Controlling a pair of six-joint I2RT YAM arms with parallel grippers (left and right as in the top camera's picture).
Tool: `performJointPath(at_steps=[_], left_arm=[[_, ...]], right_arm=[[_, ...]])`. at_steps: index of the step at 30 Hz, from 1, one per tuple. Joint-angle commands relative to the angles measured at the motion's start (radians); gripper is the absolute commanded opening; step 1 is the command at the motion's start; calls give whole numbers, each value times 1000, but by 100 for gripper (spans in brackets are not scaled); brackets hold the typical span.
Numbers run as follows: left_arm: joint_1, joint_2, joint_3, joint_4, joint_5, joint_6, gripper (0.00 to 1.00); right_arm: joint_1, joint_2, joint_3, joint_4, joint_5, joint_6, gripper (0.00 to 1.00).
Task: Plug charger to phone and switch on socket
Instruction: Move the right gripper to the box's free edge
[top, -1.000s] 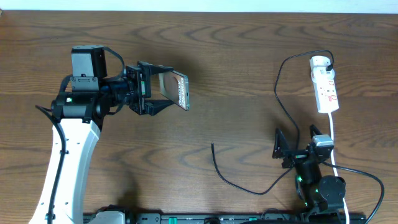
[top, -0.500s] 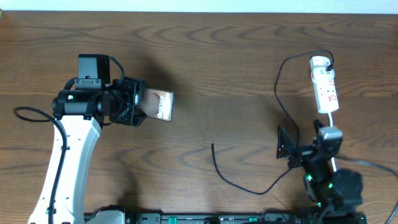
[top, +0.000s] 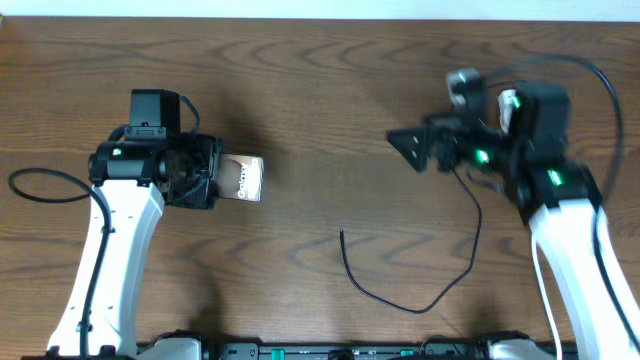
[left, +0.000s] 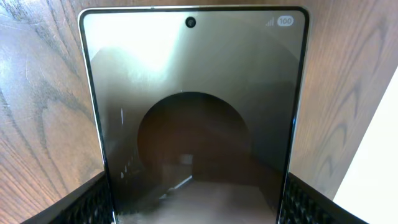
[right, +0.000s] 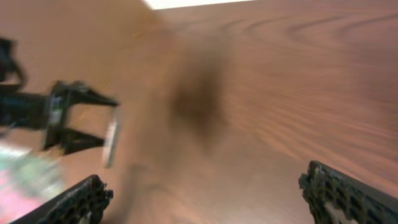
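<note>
My left gripper (top: 212, 174) is shut on the phone (top: 242, 179) and holds it over the left part of the table. In the left wrist view the phone (left: 196, 112) fills the frame, its bronze-brown face with a dark oval toward the camera, its lower edges between my fingers (left: 196, 214). The charger (top: 405, 303) lies loose on the table, its tip (top: 342, 236) at the centre front and its cable running up under the right arm. My right gripper (top: 408, 148) is open and empty above the table at back right, pointing left; the right wrist view (right: 217, 199) is blurred. The socket is hidden beneath the right arm.
The brown wooden table (top: 330, 90) has its far edge along the top of the overhead view. A black robot cable (top: 40, 190) loops left of the left arm. The right wrist view shows the left arm (right: 68, 118) with the phone edge-on.
The left gripper has drawn the phone back to the left. The right arm has swung from the front right edge up to the back right, covering the socket.
</note>
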Motion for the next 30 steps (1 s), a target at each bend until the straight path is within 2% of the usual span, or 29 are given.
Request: performJointPath(at_steps=[1, 4, 7, 12, 14, 16, 21, 30], left_arm=[[4, 32, -2, 0, -18, -53, 7], [4, 63, -2, 0, -17, -53, 7], [4, 87, -2, 0, -16, -72, 7], [4, 104, -2, 5, -6, -104, 7], [4, 104, -2, 5, -6, -121, 7], [4, 104, -2, 11, -6, -121, 7], [4, 104, -2, 13, -6, -122, 7], [3, 104, -2, 12, -6, -140, 7]], right_arm=[[11, 198, 36, 232, -460, 95, 99], [34, 328, 36, 454, -498, 365, 99], [71, 425, 36, 585, -497, 525, 99], [162, 527, 36, 655, -476, 576, 98], [196, 541, 36, 655, -428, 608, 91], [238, 542, 35, 651, -360, 652, 89], [349, 542, 35, 659, -211, 746, 89], [496, 542, 35, 660, -9, 763, 89]])
